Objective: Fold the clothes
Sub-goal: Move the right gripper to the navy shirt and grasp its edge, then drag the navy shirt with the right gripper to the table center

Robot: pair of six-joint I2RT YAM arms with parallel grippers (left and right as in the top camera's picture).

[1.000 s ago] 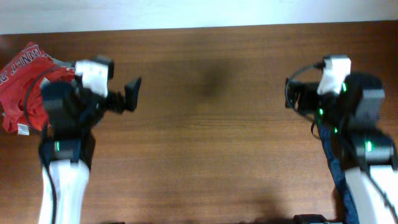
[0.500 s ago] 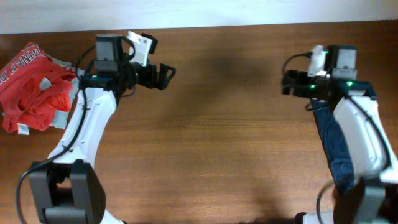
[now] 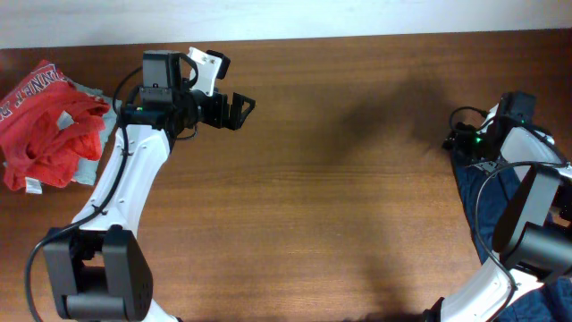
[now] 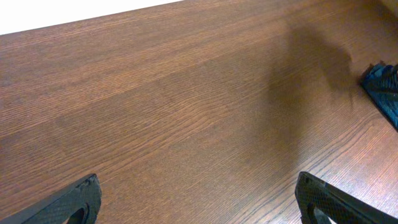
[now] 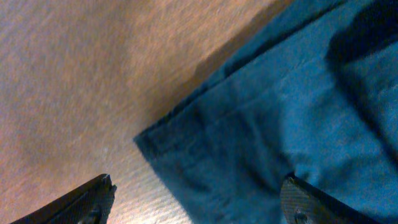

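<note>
The navy clothes (image 3: 466, 204) lie along the right edge of the surface (image 3: 322, 224), trailing toward the near right corner and partly under the right arm. The right pincer (image 3: 458, 141) hovers over their far hem, fingers apart, gripping nothing. Farther back, the left pincer (image 3: 239, 109) hangs over bare wood near the far edge, also spread. A red garment (image 3: 45, 125) is heaped at the far left corner.

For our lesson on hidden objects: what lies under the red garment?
A light grey garment peeks out from beneath the red garment along its right side in the overhead view. The rest is covered, so its extent cannot be seen.
</note>
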